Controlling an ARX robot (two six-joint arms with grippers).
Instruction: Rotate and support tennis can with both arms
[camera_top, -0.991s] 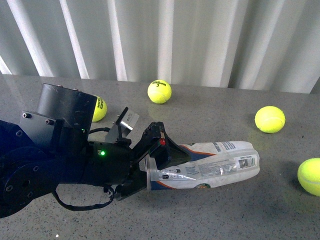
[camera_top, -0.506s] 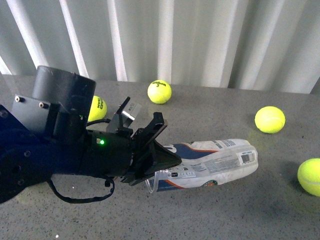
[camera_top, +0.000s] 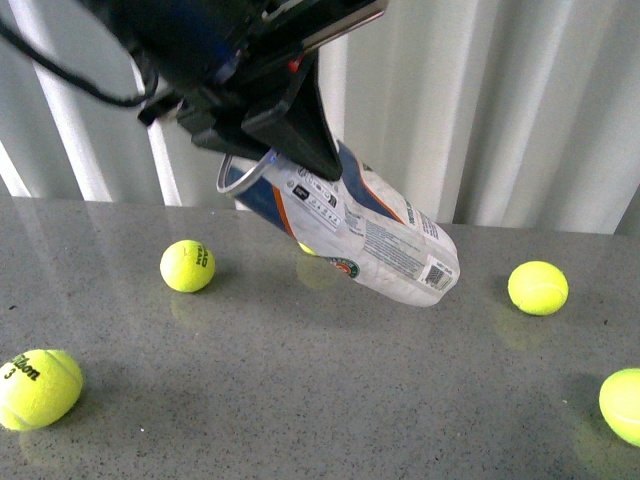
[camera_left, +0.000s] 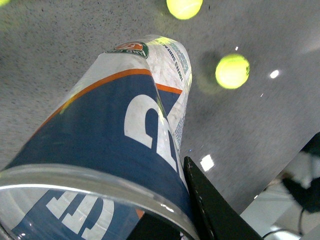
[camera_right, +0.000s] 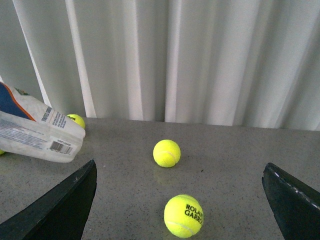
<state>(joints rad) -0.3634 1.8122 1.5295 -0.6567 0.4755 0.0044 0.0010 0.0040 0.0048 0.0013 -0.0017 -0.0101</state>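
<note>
The tennis can (camera_top: 370, 230) is clear, shiny plastic, dented, with a glossy printed label (camera_left: 100, 125) and a silver metal rim (camera_left: 85, 176). The tennis balls (camera_top: 187, 265) look fuzzy and matt. The table (camera_top: 330, 400) is grey, speckled, smooth, slightly reflecting. The curtain (camera_top: 520, 100) behind is white matt cloth.

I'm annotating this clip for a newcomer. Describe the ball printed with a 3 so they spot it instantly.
Start at the grey table in the front view, then its nearest left corner. The tennis ball there alone shows a black 3.
</note>
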